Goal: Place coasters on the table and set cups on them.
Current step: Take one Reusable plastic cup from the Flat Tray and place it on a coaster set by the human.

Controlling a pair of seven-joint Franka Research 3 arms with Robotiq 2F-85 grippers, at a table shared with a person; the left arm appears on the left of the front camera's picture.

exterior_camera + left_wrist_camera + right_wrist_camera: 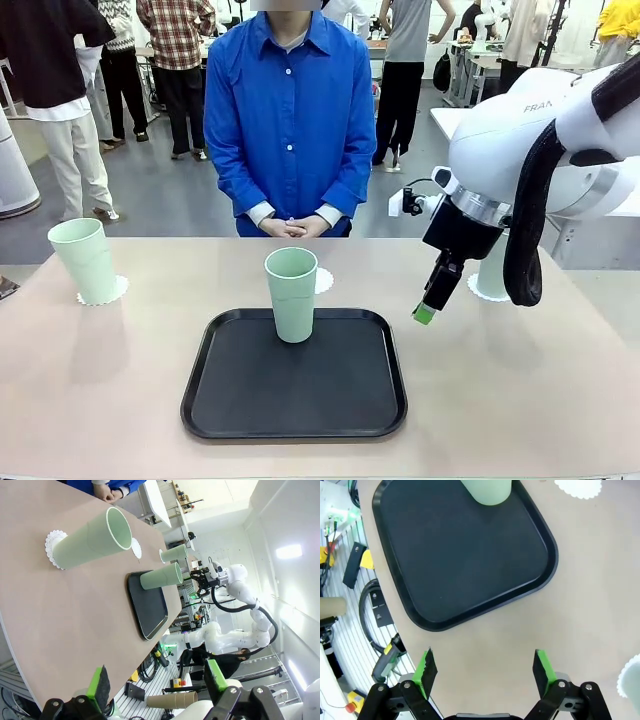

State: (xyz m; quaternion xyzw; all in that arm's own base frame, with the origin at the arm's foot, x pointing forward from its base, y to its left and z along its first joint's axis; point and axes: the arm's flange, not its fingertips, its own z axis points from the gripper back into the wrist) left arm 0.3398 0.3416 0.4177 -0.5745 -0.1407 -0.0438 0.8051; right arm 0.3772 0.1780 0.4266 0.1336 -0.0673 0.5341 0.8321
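Note:
Three mint-green cups are in view. The left cup [85, 260] stands on a coaster [103, 293] on the table [520, 380]. The middle cup [292, 293] stands on the black tray [295, 400], with a bare coaster [323, 281] just behind it. The right cup [493, 270] sits on a coaster [482, 291], half hidden by my right arm. My right gripper [428, 305] hangs open over the table, right of the tray, nothing between its fingers [484, 672]. My left gripper [157, 682] is open and empty, looking along the table at the left cup [92, 537].
A person in a blue shirt [290, 110] stands at the far edge with hands clasped [293, 227]. The right wrist view shows the table's near edge [385, 625] beside the tray [465, 555]. A white table [450, 118] stands behind at the right.

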